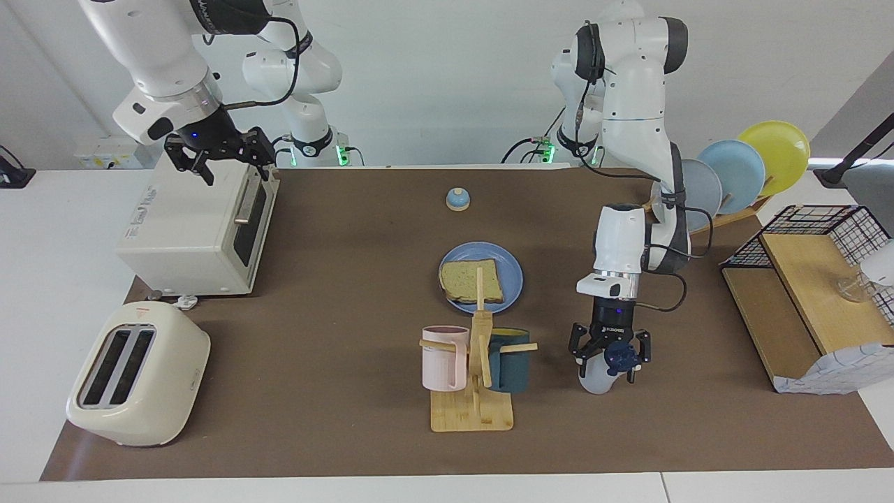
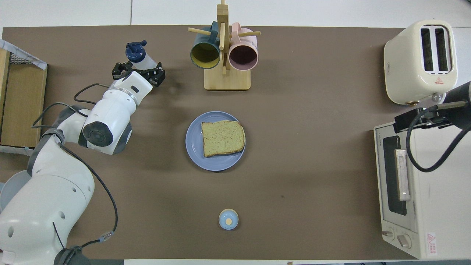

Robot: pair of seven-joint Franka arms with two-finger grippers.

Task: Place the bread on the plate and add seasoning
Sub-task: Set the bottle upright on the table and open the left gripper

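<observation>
Facing view: the left gripper (image 1: 606, 354) is seen low at the bottle (image 1: 598, 374), fingers spread wide to either side of the white body, nothing held. The bottle is stood on the table beside the mug rack (image 1: 475, 377), toward the left arm's end, farther from the robots than the plate (image 1: 513, 274). The bread (image 1: 471, 281) is laid flat on the plate, which sits nearer the robots than the mug rack. The right gripper (image 1: 218, 155) is held waiting over the oven (image 1: 195, 230), fingers wide and empty.

The bottle looks slightly tilted with the fingers open around its body, below the cap; it could be knocked over if a fingertip is caught on the cap as the gripper is lifted, and it might then roll toward the mug rack. Whether seasoning has reached the bread cannot be told.

Writing: a dark label is visible on the oven's top edge and a red warning mark on the toaster (image 1: 136, 374), neither readable.
</observation>
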